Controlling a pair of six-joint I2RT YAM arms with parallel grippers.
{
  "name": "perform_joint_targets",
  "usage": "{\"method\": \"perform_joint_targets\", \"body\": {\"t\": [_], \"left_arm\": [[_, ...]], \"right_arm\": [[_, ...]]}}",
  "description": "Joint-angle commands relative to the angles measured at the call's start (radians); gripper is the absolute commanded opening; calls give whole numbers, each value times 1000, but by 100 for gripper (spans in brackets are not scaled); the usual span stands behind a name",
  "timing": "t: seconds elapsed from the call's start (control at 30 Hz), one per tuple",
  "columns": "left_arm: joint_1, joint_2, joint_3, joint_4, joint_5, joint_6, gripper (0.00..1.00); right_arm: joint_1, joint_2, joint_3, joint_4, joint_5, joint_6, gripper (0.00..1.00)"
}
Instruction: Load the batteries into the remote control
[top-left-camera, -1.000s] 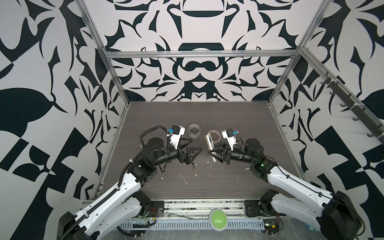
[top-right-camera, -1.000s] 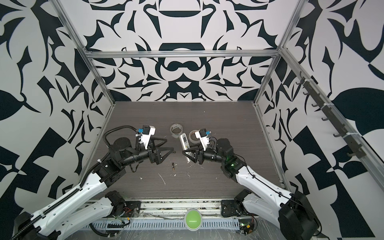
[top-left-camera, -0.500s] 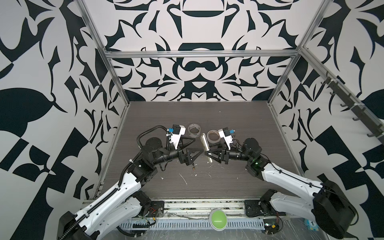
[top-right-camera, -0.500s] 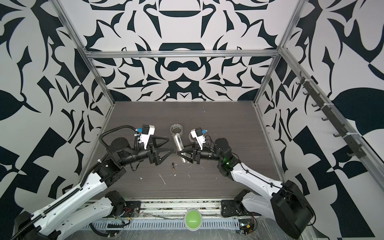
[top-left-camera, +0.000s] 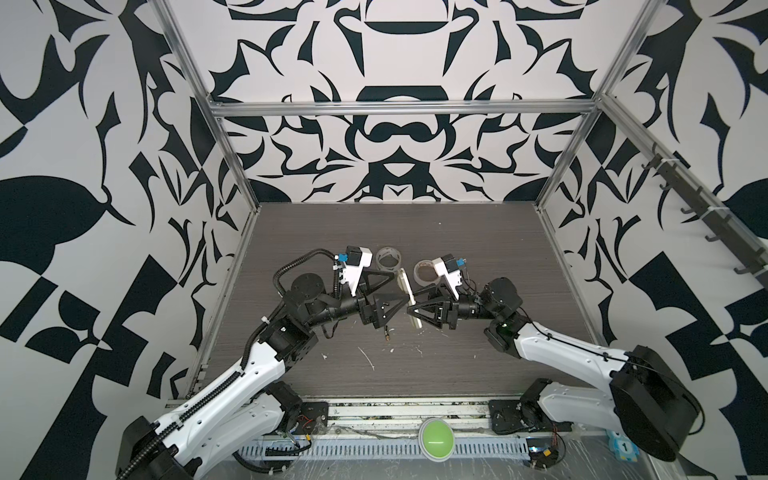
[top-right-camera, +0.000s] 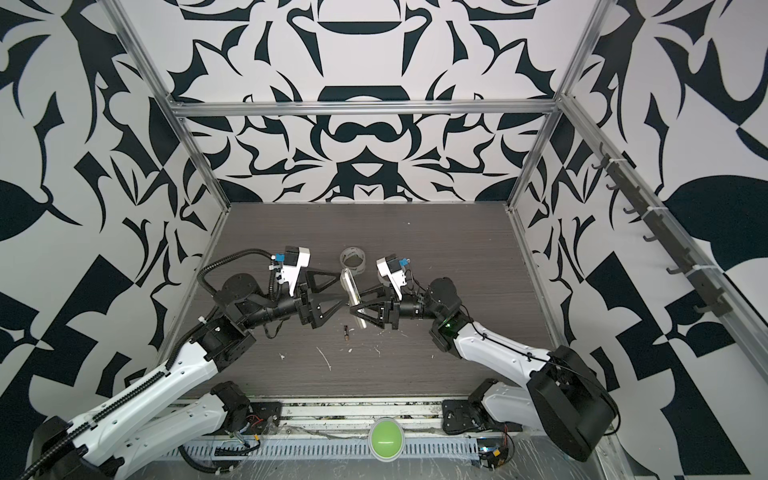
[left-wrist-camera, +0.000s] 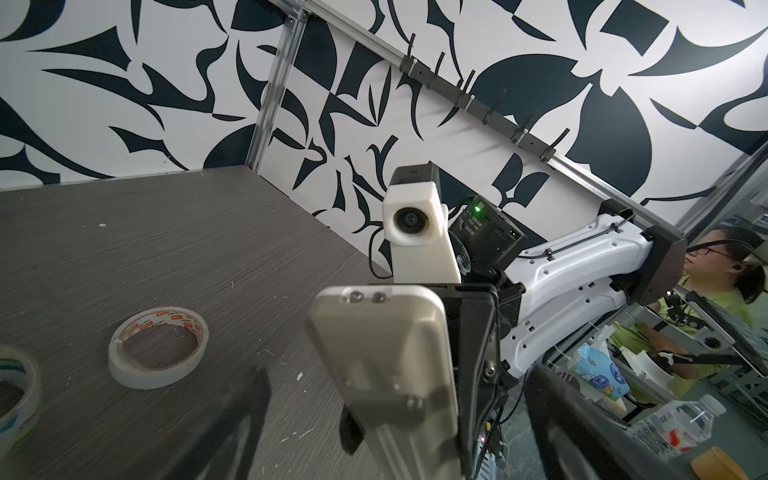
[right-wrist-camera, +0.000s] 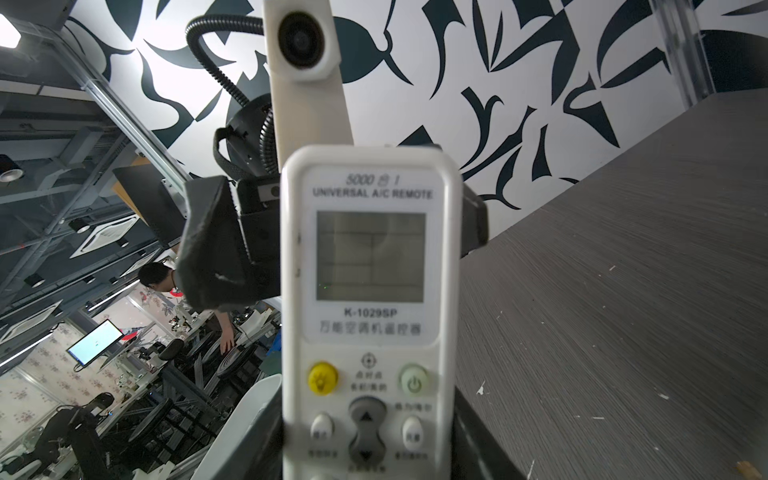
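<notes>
Your right claw (top-left-camera: 412, 302) is partly closed on the remote control (top-left-camera: 409, 297). It pinches the long side edges below the display, so the remote is held above the surface (top-left-camera: 478, 249) with its display end toward the rear wall. The button face is turned toward the right arm, and the plain back faces your left claw (top-left-camera: 398, 288).

The left claw is spread as wide as it goes and holds nothing. In the left wrist view one finger (left-wrist-camera: 232, 415) lies on each side of the remote, with a gap at each long edge. From above you cannot tell whether a tip brushes it.

One battery (top-left-camera: 387, 333) lies on the surface just in front of the two claws. It sits between them, touches neither, and lies lengthwise toward the front edge (top-left-camera: 395, 392), near some white flecks (top-left-camera: 368, 358).

A clear tape roll (top-left-camera: 388, 261) and a masking tape roll (top-left-camera: 423, 274) lie just behind the claws, with the wrist cameras close over them. Beyond the rolls there is wide room to the rear wall (top-left-camera: 382, 166), and each arm is well apart from its side of the enclosure.
</notes>
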Motion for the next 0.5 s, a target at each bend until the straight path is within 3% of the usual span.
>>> {"method": "perform_joint_targets", "body": {"t": [0.0,0.13,0.47], "left_arm": [[-4,5,-3,33,21,-8,99],[-3,14,9,27,23,-7,100],[-4,31,16,27,39,-10,91]], "right_arm": [[12,-6,40,91,-44,15,0],[18,13,54,92,-78,16,0],[28,27,71,98,-98,23,0]]}}
